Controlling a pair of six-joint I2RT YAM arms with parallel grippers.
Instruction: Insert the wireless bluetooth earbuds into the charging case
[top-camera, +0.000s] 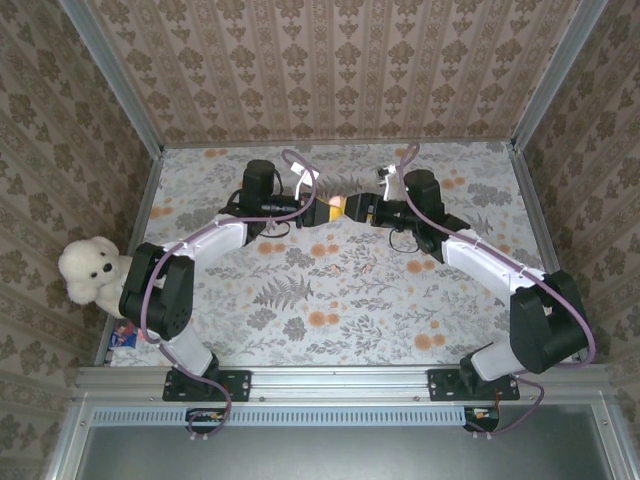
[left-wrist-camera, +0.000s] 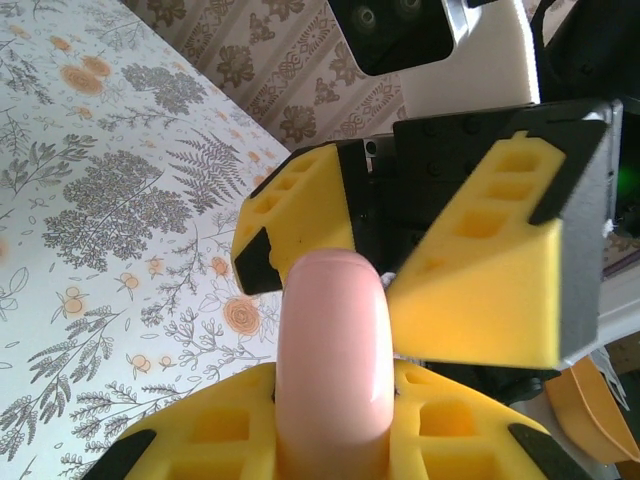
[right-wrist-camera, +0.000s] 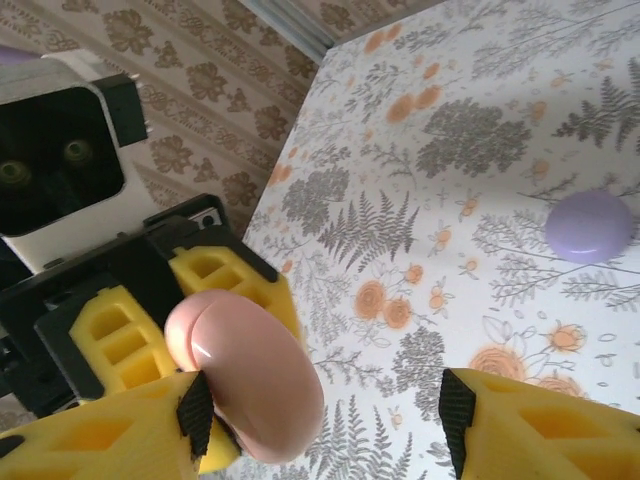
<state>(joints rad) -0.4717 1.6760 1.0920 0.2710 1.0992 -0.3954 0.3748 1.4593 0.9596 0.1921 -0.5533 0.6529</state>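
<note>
The pink charging case (left-wrist-camera: 332, 350) is held up above the table, my left gripper (left-wrist-camera: 332, 405) shut on its lower end. Its lid looks closed, with a seam along the top (right-wrist-camera: 200, 325). In the top view the case (top-camera: 333, 208) sits between the two grippers at the far middle of the table. My right gripper (right-wrist-camera: 320, 425) is open around the case's free end. Its left finger (right-wrist-camera: 100, 435) is right beside the case (right-wrist-camera: 245, 375), while its right finger (right-wrist-camera: 530, 430) stands well apart. The earbuds are out of view.
A lilac rounded object (right-wrist-camera: 589, 225) lies on the floral tablecloth (top-camera: 340, 290) off to the right of the grippers. A white teddy bear (top-camera: 92, 272) sits at the table's left edge. Patterned walls (top-camera: 340, 70) enclose the back and sides.
</note>
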